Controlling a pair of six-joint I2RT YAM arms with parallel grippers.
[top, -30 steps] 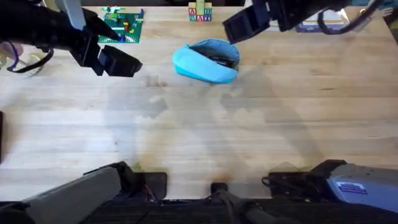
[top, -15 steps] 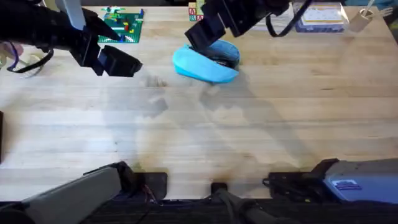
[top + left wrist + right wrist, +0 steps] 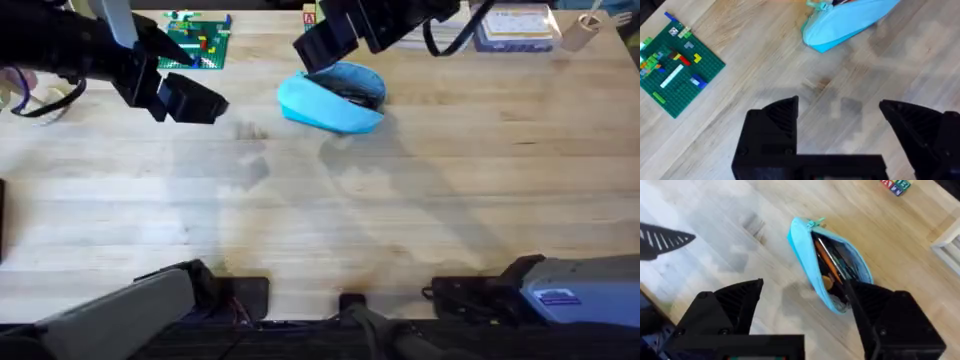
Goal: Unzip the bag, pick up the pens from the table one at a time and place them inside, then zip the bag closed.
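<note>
**Pens in, zipper still to close**

Bag [image 3: 832, 267] lies directly beneath the right gripper [image 3: 805, 305], its mouth gaping toward the wrist camera; the orange pen [image 3: 826, 262] and a dark one beside it [image 3: 840, 265] rest inside, along the bag's length; no pens lie on the bare table [image 3: 400, 220] around it. Right gripper's black fingers are spread wide and hold nothing; the bag's long axis slants down to the right finger, whose tip overlaps its near end, so they do not straddle it. Zipper pull [image 3: 815, 222] appears to sit at the far, pointed end of the bag, beyond the fingertips; judged from that, closing calls for the right gripper to reach forward past the open mouth to that end.

Left gripper [image 3: 840, 117] hangs above the table well off to the side, also wide open and empty; the bag [image 3: 850, 22] lies ahead of it and apart, its pointed end nearest. Right arm is much the closer of the two; the left could pin the near end while the right draws the pull.
</note>
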